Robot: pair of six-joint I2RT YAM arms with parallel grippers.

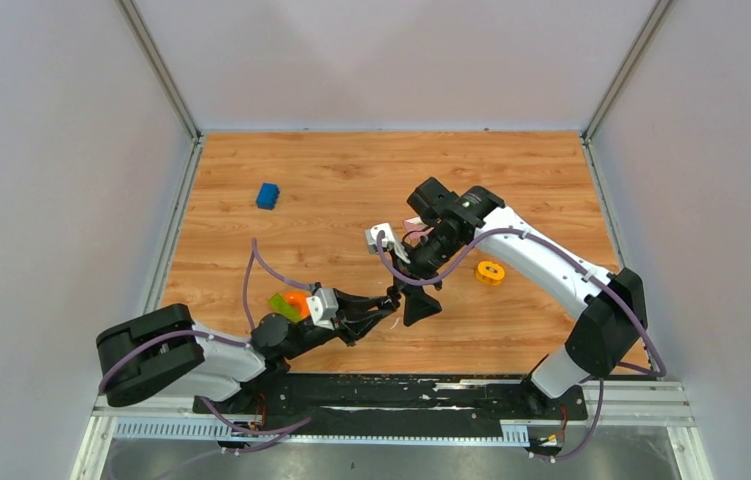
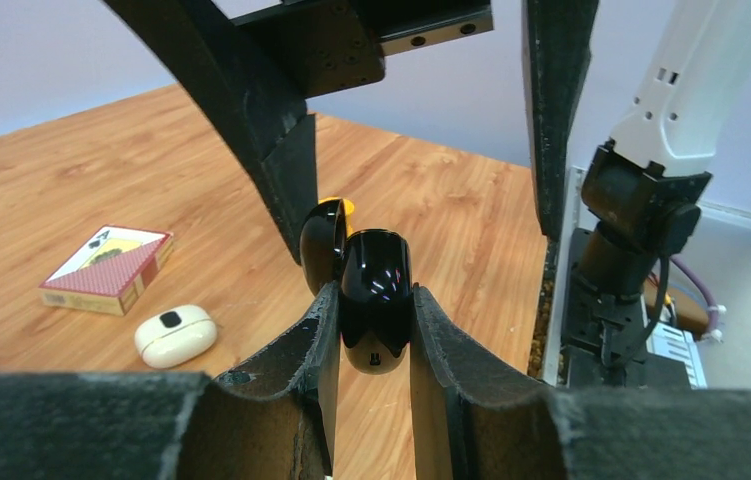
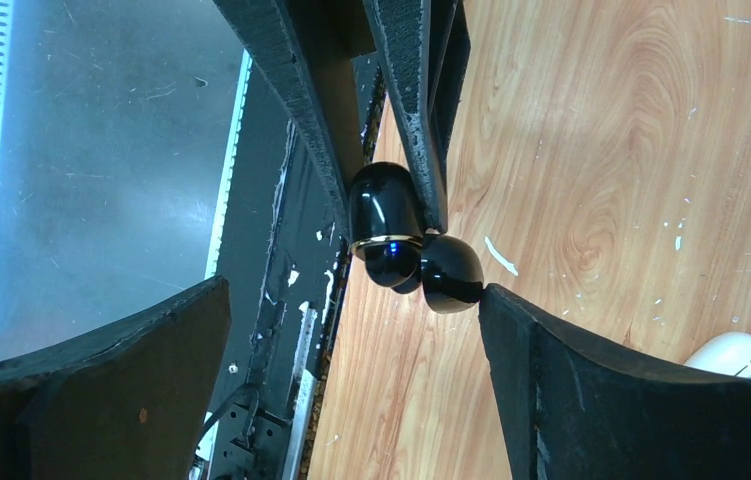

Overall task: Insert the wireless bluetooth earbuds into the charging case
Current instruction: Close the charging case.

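Left gripper [image 2: 374, 305] squeezing black charging case [image 2: 376, 285], lid open, by near edge of tabletop [image 1: 351, 170]; right gripper [image 3: 351, 300] spread wide, holding nothing, case right between its jaws

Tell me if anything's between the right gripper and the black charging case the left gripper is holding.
Nothing visible does. The right gripper is open and has one finger right against the charging case's open lid. The left gripper alone clamps the case.

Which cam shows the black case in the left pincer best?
Right wrist: the black case shows side-on, with its gold band and open lid clear. Left wrist shows it end-on, half hidden between the fingers of the left pincer. Top external: too small to make out.
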